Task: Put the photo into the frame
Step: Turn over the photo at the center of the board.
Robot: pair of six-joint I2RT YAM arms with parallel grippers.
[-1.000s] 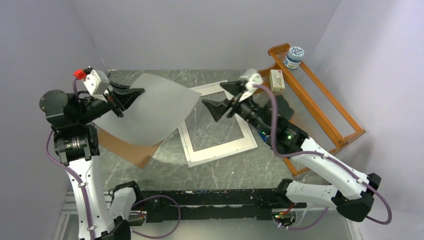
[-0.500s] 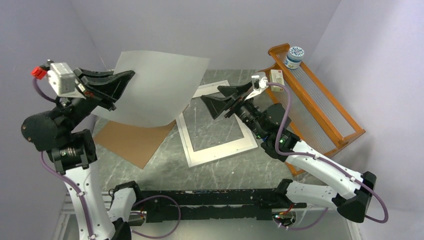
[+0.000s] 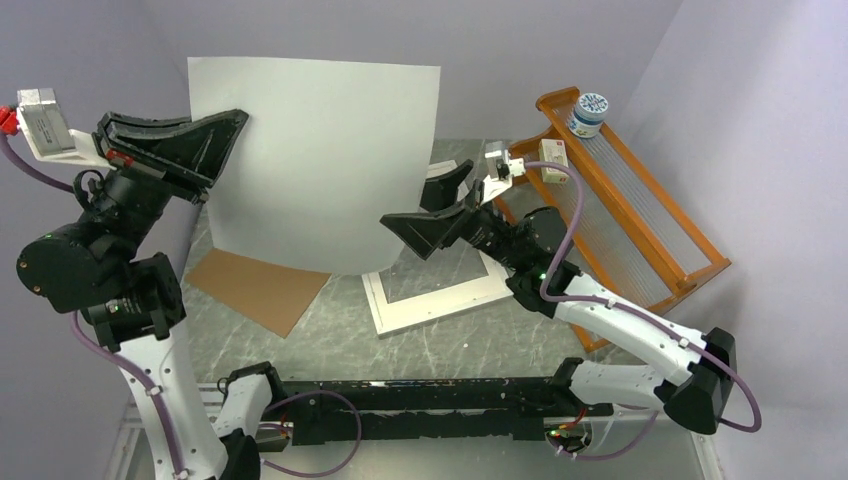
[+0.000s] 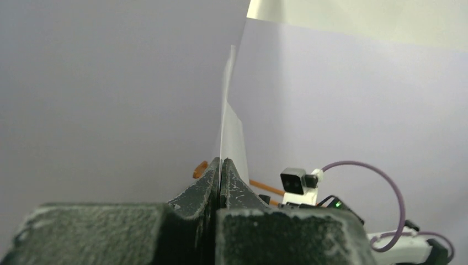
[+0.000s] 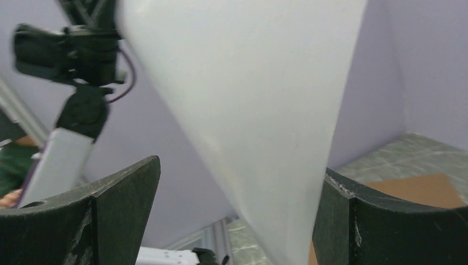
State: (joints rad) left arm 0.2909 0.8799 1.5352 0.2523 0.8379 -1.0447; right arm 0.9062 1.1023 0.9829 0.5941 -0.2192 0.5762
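Observation:
The photo (image 3: 320, 160) hangs upright above the table with its plain white back toward the top camera. My left gripper (image 3: 240, 118) is shut on its upper left edge; in the left wrist view the sheet (image 4: 232, 127) rises edge-on out of the closed fingertips of the gripper (image 4: 221, 161). My right gripper (image 3: 410, 205) is open at the photo's lower right edge. In the right wrist view the white sheet (image 5: 259, 99) comes down between the wide-apart fingers of that gripper (image 5: 241, 165), touching neither that I can see. The frame (image 3: 430, 308) lies flat on the table, partly hidden by the photo and right gripper.
A brown backing board (image 3: 265, 285) lies on the table left of the frame, also visible as a brown patch (image 5: 425, 190) in the right wrist view. An orange wooden rack (image 3: 640, 200) stands at the right, with a small jar (image 3: 588, 112) and a box (image 3: 553, 158) on its far end.
The left arm has swung the photo up from low over the table to upright. The right gripper has moved left to the photo's lower right edge, which now stands between its fingers.

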